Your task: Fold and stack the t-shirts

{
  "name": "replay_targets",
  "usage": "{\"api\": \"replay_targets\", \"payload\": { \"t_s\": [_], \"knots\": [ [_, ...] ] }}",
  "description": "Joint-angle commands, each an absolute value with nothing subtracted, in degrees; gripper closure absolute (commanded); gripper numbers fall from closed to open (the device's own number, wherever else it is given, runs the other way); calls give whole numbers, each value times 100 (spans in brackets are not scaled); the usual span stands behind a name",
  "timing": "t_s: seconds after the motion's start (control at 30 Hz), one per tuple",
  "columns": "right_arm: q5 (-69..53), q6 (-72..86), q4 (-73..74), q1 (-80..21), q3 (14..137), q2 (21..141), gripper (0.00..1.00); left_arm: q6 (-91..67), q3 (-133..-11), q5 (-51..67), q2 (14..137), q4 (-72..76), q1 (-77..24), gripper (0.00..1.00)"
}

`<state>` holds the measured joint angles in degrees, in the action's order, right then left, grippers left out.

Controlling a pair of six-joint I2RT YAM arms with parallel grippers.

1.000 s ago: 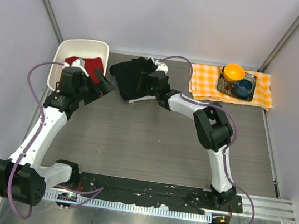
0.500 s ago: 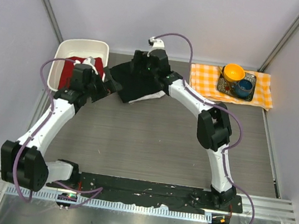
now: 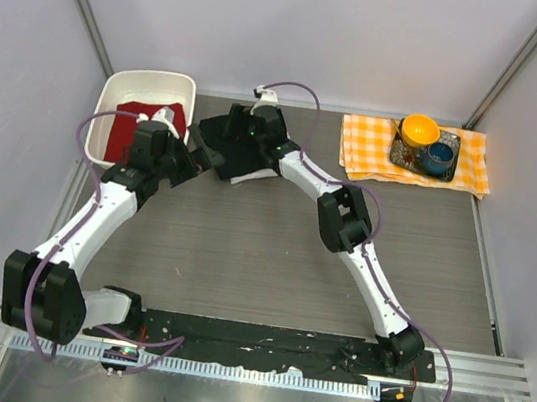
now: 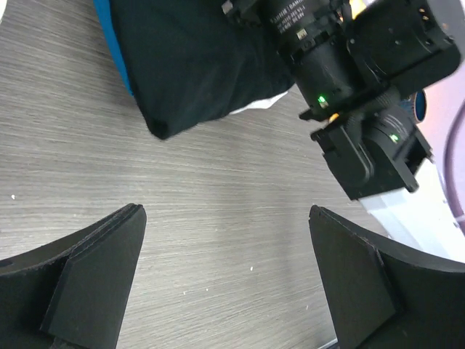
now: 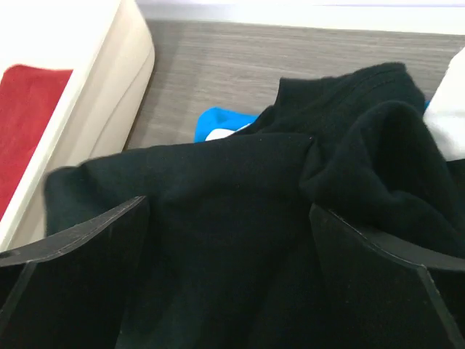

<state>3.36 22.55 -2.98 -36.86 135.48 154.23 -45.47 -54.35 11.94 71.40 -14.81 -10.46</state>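
Right end effector shifted left, spread over black shirt; left end effector spread; blue shirt wrist-only.

White bin, checked cloth

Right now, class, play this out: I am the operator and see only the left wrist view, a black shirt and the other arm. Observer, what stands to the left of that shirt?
Observer: A white bin, close beside the black shirt, with a red cloth inside.
Operator: Is the right pincer gripping the shirt?
Observer: No. The right pincer is open, its fingers spread over the black cloth.
Operator: Anything at the far right?
Observer: An orange-and-white checked cloth bearing a tray with an orange bowl and a blue cup.
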Motion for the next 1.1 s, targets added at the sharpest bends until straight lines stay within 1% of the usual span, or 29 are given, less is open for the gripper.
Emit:
{"api": "replay_targets", "payload": {
  "t_s": [0.0,0.1,0.23,0.27,0.33,0.37,0.47,0.57,0.6,0.63,0.67,0.7,0.73,0.8,0.93,0.97,1.0,1.03,1.07],
  "knots": [
    [589,2698,-773,-3463,13852,15574,1,-4535,-5265,1239,6662,-1204,-1081,0],
    [799,2663,-1159,-3410,13703,15732,0,-4456,-5247,1222,6566,-1283,-1081,0],
    [704,2540,-1414,-3331,13816,15917,0,-4369,-5221,1230,6487,-1336,-1081,0],
    [677,2436,-1493,-3331,13642,15856,0,-4359,-5212,1196,6478,-1345,-1090,0],
    [729,2356,-2035,-3331,13177,15365,1,-4316,-5229,1178,6425,-1371,-1090,0],
    [782,2181,-2257,-3331,12592,15146,1,-4298,-5238,1073,6416,-1371,-1090,0],
    [1316,1690,-2540,-3331,11807,14171,0,-4228,-5335,854,6328,-1520,-1090,0],
    [2317,1363,-1927,-3348,11488,13230,1,-4105,-5423,511,6197,-1652,-1090,0],
    [2590,1284,-1298,-3349,11505,13036,0,-4087,-5449,431,6135,-1678,-1090,0],
    [3280,1301,-909,-3349,11566,12695,1,-4061,-5467,396,6074,-1696,-1090,0],
    [3679,1414,-462,-3357,11784,12578,0,-4008,-5510,361,6047,-1801,-1090,0],
    [4048,1615,483,-3366,11908,12455,0,-3990,-5624,326,6021,-1880,-1099,0],
    [4461,1626,866,-3366,12022,12332,1,-3982,-5660,299,5986,-1916,-1090,0],
    [4876,1504,1473,-3445,11840,11858,0,-3929,-5730,307,5924,-2013,-1090,0],
    [5711,582,1740,-3804,10699,10936,0,-3780,-5713,150,5652,-1969,-1099,0],
    [6174,545,1766,-3893,10157,10768,0,-3744,-5730,149,5634,-1995,-1099,0],
    [6309,554,1767,-3998,9847,10349,0,-3666,-5826,193,5625,-2082,-1099,0],
    [6328,710,1758,-4103,9217,10119,0,-3622,-5871,298,5625,-2144,-1099,0],
    [6206,834,1758,-4148,8898,9890,0,-3612,-5871,334,5608,-2153,-1107,0]
  ]
}}
